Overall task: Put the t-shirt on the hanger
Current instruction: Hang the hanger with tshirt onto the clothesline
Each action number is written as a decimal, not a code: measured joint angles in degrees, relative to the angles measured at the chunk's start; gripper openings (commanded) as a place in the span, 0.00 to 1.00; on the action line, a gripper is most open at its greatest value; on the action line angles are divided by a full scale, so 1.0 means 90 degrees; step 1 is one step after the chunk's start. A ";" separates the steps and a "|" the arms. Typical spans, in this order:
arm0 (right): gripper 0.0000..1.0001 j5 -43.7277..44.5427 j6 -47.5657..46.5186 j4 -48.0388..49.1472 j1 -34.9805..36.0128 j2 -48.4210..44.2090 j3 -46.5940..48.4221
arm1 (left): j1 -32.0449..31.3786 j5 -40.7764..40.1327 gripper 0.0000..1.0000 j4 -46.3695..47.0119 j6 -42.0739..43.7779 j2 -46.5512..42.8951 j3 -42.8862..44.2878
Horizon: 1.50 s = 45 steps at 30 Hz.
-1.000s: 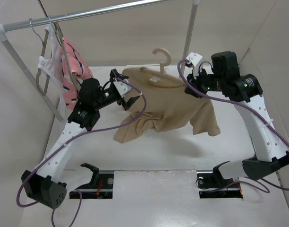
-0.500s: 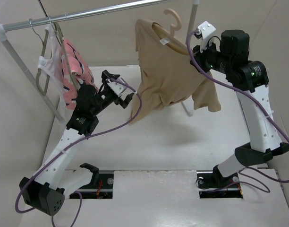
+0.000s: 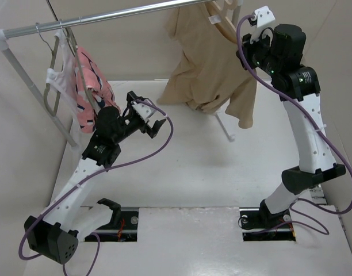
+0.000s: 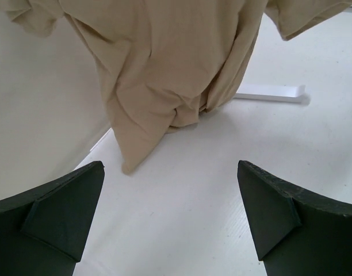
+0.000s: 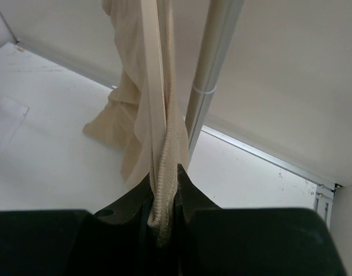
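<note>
Risen to the rail [image 3: 107,17]: t-shirt [image 3: 207,63] and hanger [image 5: 155,86], gripped by right pincer [image 5: 163,195]; left pincer [image 4: 170,201] wide.

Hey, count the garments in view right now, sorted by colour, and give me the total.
Tan short-sleeved cotton t-shirt: 1
Pink garment with dark and white pattern: 1
White garment: 1
Total: 3
</note>
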 measured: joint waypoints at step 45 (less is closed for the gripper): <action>0.99 0.1494 0.0840 0.0767 -0.0192 -0.5144 -0.7407 | -0.0032 -0.1171 1.00 0.0974 -0.1530 -0.0454 -0.2958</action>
